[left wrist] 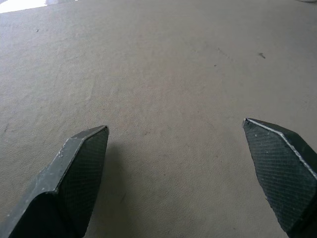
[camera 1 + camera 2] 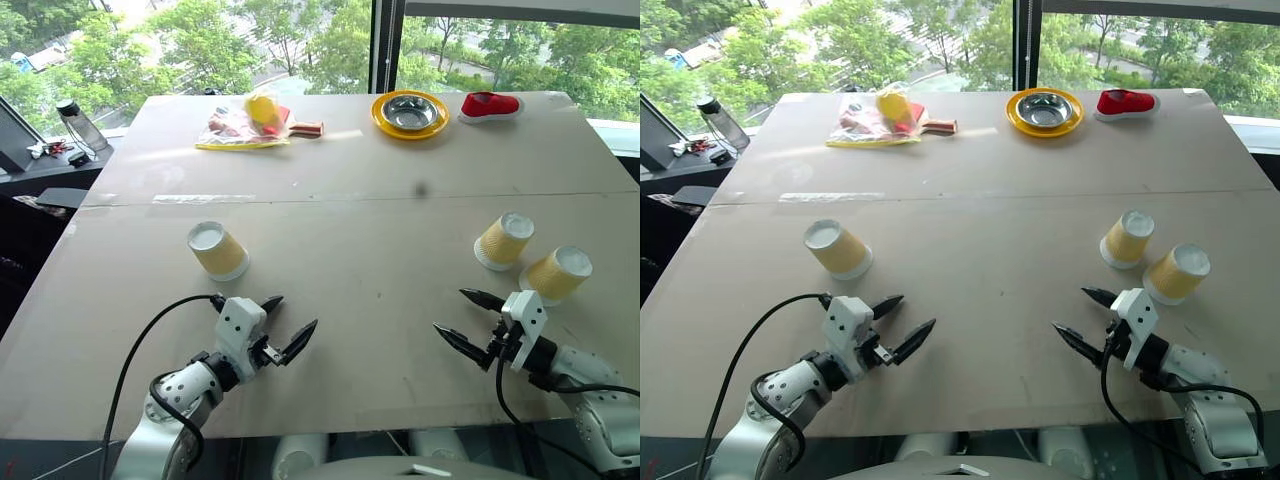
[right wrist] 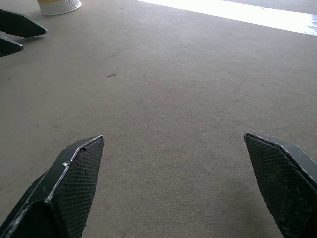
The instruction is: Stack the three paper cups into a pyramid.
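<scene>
Above the table (image 2: 350, 180), left gripper (image 2: 288, 323) and right gripper (image 2: 466, 320), fingers spread wide, both empty.

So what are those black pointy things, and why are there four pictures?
Those are a robot's claws, its hands. The left claw and right claw each have two black fingers, spread open now and holding nothing.

Two pictures come from cameras on the robot's head, looking down at a big table. The other two come from little cameras on its wrists, peeking out between the fingers.

On the table stand three paper cups, upside down: one near the left claw, and two close together near the right claw. Far away lie a yellow plate with a steel bowl, a red shoe and a plastic bag of stuff.

The robot should stack the cups into a pyramid. It hasn't started yet.
</scene>
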Tool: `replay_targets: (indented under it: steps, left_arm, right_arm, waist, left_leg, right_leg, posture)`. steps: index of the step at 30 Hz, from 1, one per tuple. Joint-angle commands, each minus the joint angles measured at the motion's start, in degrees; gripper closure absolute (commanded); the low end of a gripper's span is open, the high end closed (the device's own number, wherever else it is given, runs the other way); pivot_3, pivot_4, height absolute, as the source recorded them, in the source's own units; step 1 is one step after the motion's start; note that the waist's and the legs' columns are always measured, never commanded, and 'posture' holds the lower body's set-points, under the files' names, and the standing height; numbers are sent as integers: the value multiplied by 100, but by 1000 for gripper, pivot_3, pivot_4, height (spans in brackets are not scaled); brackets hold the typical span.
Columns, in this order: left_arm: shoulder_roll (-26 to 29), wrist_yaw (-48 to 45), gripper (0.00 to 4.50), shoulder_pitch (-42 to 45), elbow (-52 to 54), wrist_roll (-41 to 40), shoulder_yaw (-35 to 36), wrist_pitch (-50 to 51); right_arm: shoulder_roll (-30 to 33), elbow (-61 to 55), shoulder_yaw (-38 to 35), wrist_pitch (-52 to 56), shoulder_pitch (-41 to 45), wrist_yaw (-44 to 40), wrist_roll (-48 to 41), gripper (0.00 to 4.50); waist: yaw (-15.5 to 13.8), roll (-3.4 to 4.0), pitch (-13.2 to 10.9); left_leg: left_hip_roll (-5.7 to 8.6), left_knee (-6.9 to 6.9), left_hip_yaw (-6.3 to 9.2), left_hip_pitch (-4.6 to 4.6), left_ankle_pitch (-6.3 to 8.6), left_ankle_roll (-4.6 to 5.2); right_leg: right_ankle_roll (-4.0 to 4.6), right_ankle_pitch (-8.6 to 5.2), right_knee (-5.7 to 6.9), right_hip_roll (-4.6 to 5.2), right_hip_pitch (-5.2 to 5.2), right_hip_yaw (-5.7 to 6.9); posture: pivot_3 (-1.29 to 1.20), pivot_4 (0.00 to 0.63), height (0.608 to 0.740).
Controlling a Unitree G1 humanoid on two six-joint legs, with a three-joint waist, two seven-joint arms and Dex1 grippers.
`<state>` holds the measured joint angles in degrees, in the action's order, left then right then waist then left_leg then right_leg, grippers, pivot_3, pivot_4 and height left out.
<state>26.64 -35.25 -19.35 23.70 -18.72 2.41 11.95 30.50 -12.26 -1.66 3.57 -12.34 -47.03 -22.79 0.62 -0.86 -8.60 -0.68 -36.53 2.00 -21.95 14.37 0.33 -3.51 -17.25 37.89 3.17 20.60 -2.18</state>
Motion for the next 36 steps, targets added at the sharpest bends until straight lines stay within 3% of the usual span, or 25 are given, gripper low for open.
replay_targets:
  steps: [1, 11, 21, 28, 33, 36]
  left_arm:
    - [-34, -104, 55, -41, -25, -49, 78, -243]
    - [-198, -656, 55, -53, -1301, 24, 51, -1443]
    - [-168, -837, 55, 77, -1596, -6, 33, -1785]
    - [-43, -913, 55, 219, -1201, 1, -85, -1699]
    - [279, -1066, 55, 870, -51, -825, -76, -680]
    - [760, -1377, 55, 1665, 445, -1496, -5, 103]
  right_arm:
    - [-82, 4, -56, -116, 79, -51, -60, 0]
    - [-189, -31, -157, -262, -35, 30, 18, 0]
    - [-178, -51, -202, -322, -51, 64, 3, 0]
    - [-155, -170, -453, -376, -15, 123, -175, 0]
    - [131, -546, -1156, 17, 289, 286, -726, 0]
    - [257, -531, -1649, 473, 1008, 1107, -717, 0]
  waist:
    - [0, 0, 0]
    - [5, 14, 9]
    - [9, 46, 29]
    - [9, 46, 28]
    - [-5, 29, 12]
    - [20, 21, 4]
  left_leg:
    - [0, 0, 0, 0, 0, 0]
    - [1, 2, -7, 6, 0, 0]
    - [1, 3, -8, 13, 0, 1]
    - [1, 3, -8, 12, 0, 0]
    - [2, -2, -2, 2, 0, 0]
    - [4, -3, -4, 4, 0, 0]
  right_leg:
    - [0, 0, 0, 0, 0, 0]
    - [1, 0, 2, 1, -1, 1]
    - [1, 0, 8, -4, -3, 3]
    - [0, 0, 8, -4, -3, 4]
    - [-1, 1, 7, -1, -2, 10]
    - [-2, 2, 10, -2, -3, 9]
  posture:
    - [0, 150, 740]
    - [0, 150, 740]
    - [0, 150, 740]
    - [0, 150, 740]
    - [0, 150, 740]
    - [0, 150, 740]
